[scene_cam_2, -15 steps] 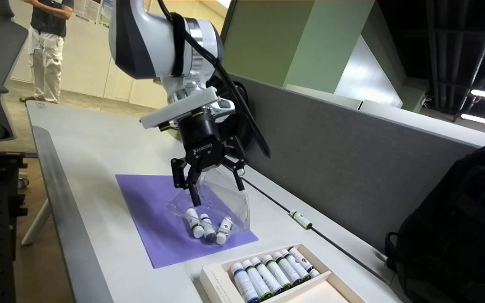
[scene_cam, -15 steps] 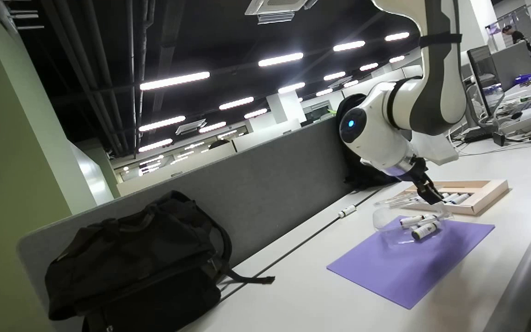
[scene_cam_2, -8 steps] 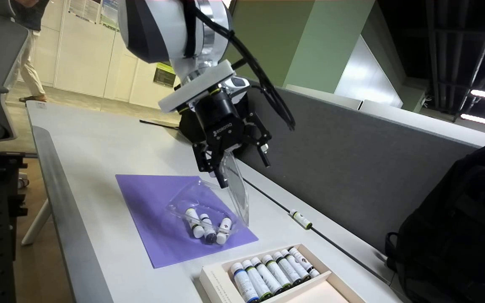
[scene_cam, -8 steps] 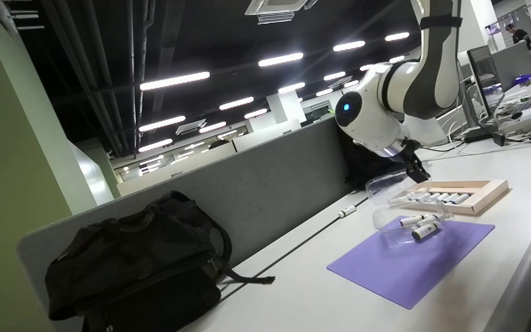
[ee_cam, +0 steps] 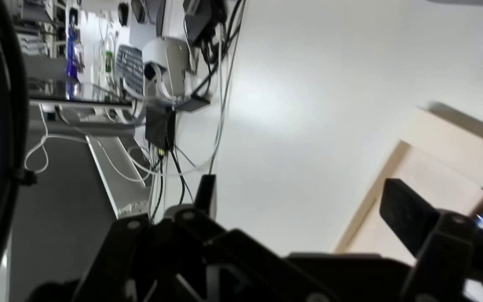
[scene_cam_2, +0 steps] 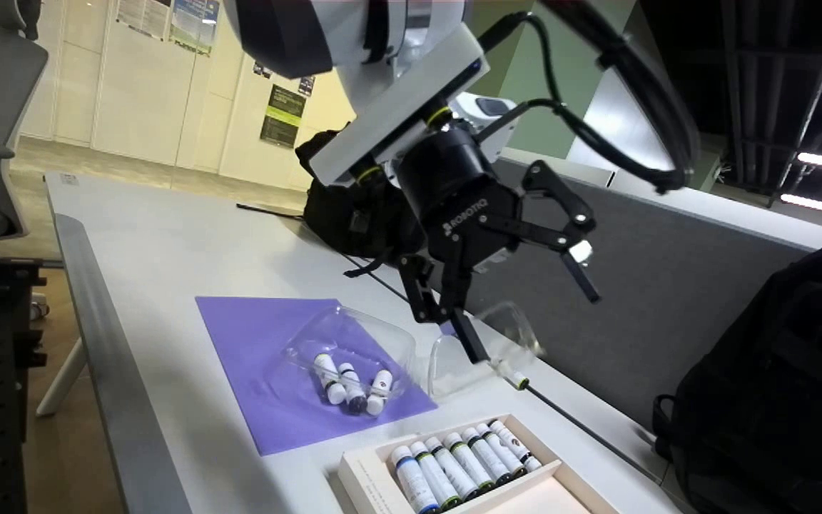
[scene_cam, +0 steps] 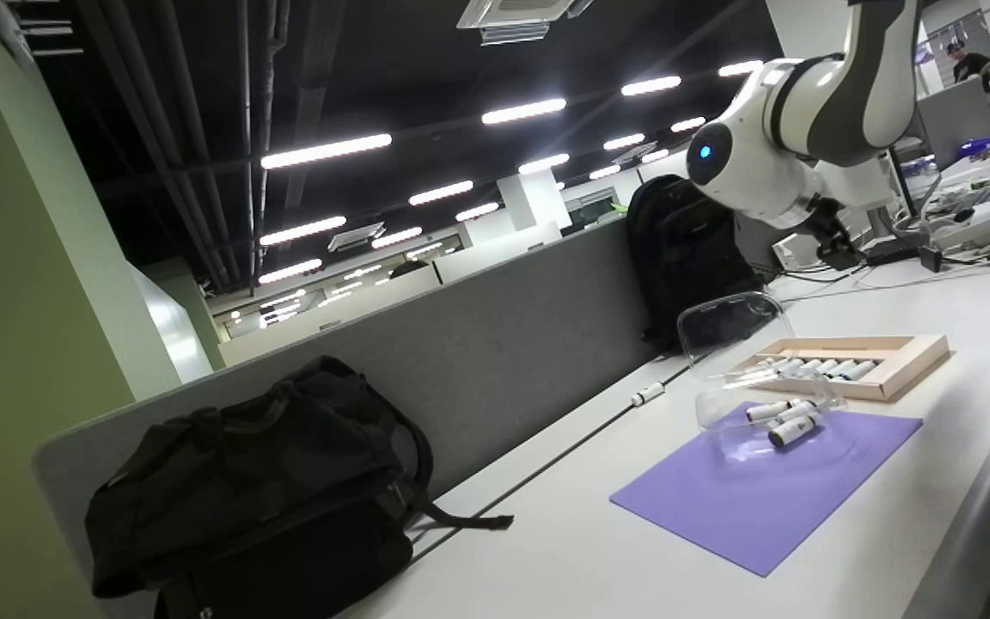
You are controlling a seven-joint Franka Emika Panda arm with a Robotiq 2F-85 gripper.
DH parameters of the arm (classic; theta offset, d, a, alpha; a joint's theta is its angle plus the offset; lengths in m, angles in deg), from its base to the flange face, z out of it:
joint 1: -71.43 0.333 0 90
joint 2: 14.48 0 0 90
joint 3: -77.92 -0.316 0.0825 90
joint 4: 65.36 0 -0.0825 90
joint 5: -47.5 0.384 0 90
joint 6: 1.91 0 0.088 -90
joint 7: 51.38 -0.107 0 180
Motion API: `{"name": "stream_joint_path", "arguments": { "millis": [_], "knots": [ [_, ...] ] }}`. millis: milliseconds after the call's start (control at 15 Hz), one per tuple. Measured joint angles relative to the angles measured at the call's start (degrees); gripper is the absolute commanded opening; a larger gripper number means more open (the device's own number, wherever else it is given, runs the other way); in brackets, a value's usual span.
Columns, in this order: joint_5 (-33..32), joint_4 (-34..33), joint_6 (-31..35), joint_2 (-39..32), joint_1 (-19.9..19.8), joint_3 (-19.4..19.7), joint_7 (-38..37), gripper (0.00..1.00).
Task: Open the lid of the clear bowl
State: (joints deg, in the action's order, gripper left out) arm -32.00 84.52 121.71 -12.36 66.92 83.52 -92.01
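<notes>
The clear bowl (scene_cam_2: 389, 343) sits on a purple sheet with a few small white bottles (scene_cam_2: 352, 385) in it; the bowl also shows in an exterior view (scene_cam: 721, 411). The transparent lid (scene_cam_2: 448, 365) is swung open on the divider side of the bowl, raised and leaning away; its glinting rim shows upright in an exterior view (scene_cam: 731, 301). My gripper (scene_cam_2: 536, 320) is open and empty, above and apart from the lid. One finger partly covers the lid in an exterior view. In the wrist view the gripper (ee_cam: 300, 193) has its jaws wide apart; bowl and lid are out of view there.
A wooden tray (scene_cam_2: 364, 478) with several bottles stands beside the purple sheet (scene_cam_2: 254, 371). A lone bottle (scene_cam: 648, 395) lies near the grey divider (scene_cam: 512, 344). Black backpacks (scene_cam: 246, 499) stand by the divider. Cables (ee_cam: 220, 105) and a monitor are at the table's far end.
The lid has swung from upright by the bowl over toward the divider. My gripper has risen and moved away from it, staying open. Bowl and bottles have not moved.
</notes>
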Motion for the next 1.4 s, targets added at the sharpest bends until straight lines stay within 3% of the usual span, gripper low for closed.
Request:
{"name": "stream_joint_path", "arguments": {
  "millis": [333,533,733,1000,1400],
  "knots": [
    [-1.99,1.18,1.59,1.88,-9.93,9.45,1.34,1.0],
    [0.79,1.64,3.04,4.48,-11.33,10.76,3.76,1.0],
    [0.76,3.04,4.83,10.22,-9.99,8.96,2.2,1.0],
    [3.24,4.15,4.81,19.58,-5.03,3.2,-0.24,1.0],
    [26.51,0.19,11.9,25.47,2.66,0.19,5.38,1.0]
  ]
}}
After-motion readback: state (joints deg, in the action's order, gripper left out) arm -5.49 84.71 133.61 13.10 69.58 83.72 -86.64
